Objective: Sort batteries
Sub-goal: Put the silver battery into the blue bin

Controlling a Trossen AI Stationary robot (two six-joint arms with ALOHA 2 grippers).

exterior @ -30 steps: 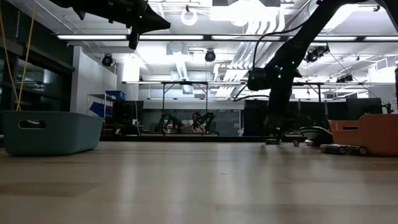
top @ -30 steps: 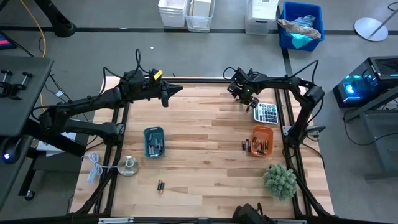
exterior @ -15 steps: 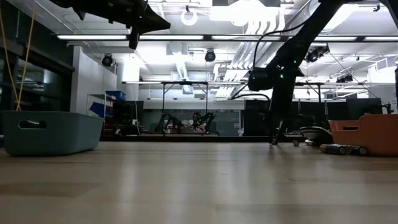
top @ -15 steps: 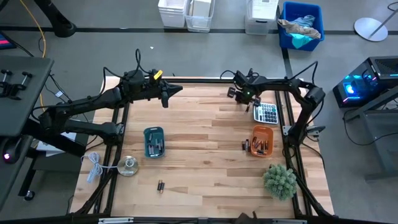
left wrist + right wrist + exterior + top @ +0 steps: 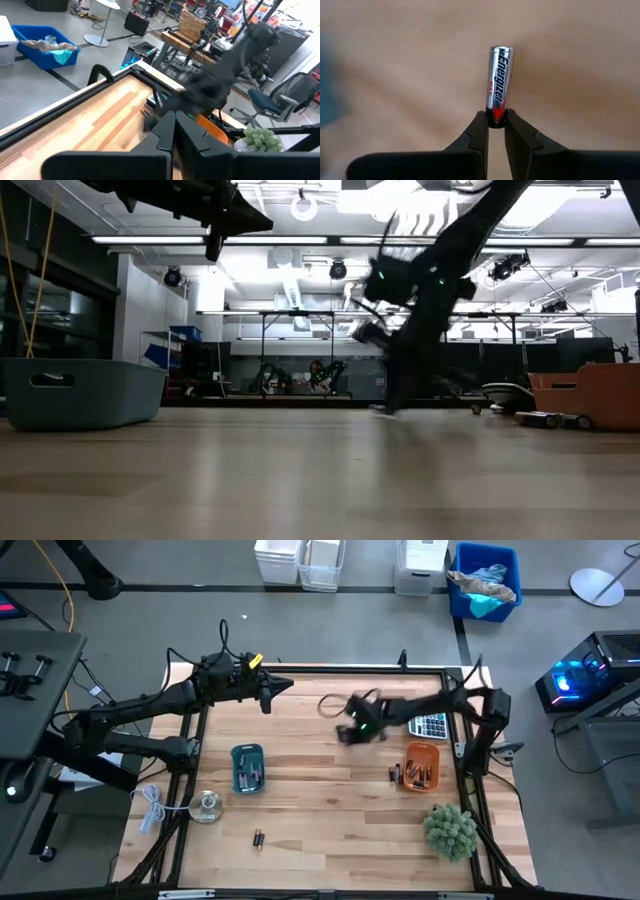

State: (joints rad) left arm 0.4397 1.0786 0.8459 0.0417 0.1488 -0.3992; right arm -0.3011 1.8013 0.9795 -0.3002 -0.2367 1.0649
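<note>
My right gripper (image 5: pixel 350 731) is over the middle of the table, blurred in the high view, and is shut on a silver battery (image 5: pixel 499 80). My left gripper (image 5: pixel 268 691) hangs shut and high over the far left of the table, with nothing in it. More batteries lie in the blue tray (image 5: pixel 247 768) and in the orange tray (image 5: pixel 421 765). A few lie on the wood beside the orange tray (image 5: pixel 395 773). Two more (image 5: pixel 258 838) lie near the front edge. My right gripper pinches the battery's near end (image 5: pixel 496 116) between its two fingertips. The battery sticks out past the fingertips in line with the fingers. Most of its length is free. It hangs over the wood, clear of the trays.
A grey calculator (image 5: pixel 430 724) lies at the far right. A green plant (image 5: pixel 450 830) stands at the near right. A cable reel (image 5: pixel 205 807) and a white cord (image 5: pixel 150 808) lie at the near left. Bare wood lies between the two trays.
My right gripper has swung fast from the far edge beside the calculator toward the table's middle, going left and nearer.
</note>
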